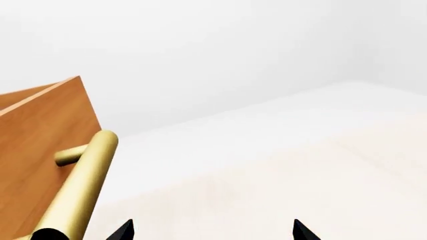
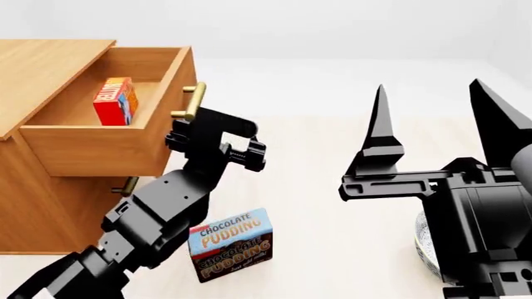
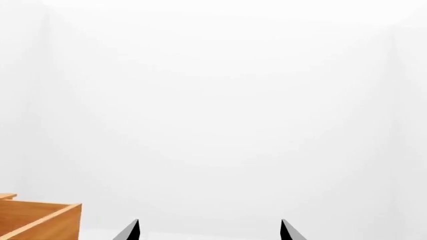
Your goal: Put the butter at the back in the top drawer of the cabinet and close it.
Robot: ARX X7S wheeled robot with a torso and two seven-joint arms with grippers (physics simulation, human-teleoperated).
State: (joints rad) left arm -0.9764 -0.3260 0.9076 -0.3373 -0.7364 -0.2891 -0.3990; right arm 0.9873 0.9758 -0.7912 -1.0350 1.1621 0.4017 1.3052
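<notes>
In the head view we saw, at the far left, the light-brown wooden cabinet (image 2: pixel 37 68) with its top drawer (image 2: pixel 108 146) pulled out. Inside that open wooden drawer stood the small red-and-orange butter carton (image 2: pixel 114 101), upright near the middle of the drawer floor, with "BUTTER" readable in white down its side. Only this view showed the drawer's contents. The left wrist view gave us just the drawer's front panel (image 1: pixel 37 145) and its brass bar handle (image 1: pixel 80 190) close up, with the pale floor (image 1: pixel 280 170) beyond.

Our left gripper (image 2: pixel 218 144) sat just beside the brass handle (image 2: pixel 193 101) at the drawer's front; in the left wrist view its two black fingertips (image 1: pixel 123 231) stood apart, with the bar outside them rather than between them. Below the left arm, on the pale floor near the cabinet's front, lay the brown-and-blue box (image 2: pixel 230 245) lettered "CHOCOLATE PUDDING".

To the right, our right gripper (image 2: pixel 437 118) was raised well clear of the cabinet, its pointed black fingers spread wide and holding nothing. Its wrist view showed mostly white wall, with a corner of the drawer (image 3: pixel 40 220). A round patterned rim (image 2: pixel 422 246) peeked out at the right arm's lower edge; we could not tell what it was.
</notes>
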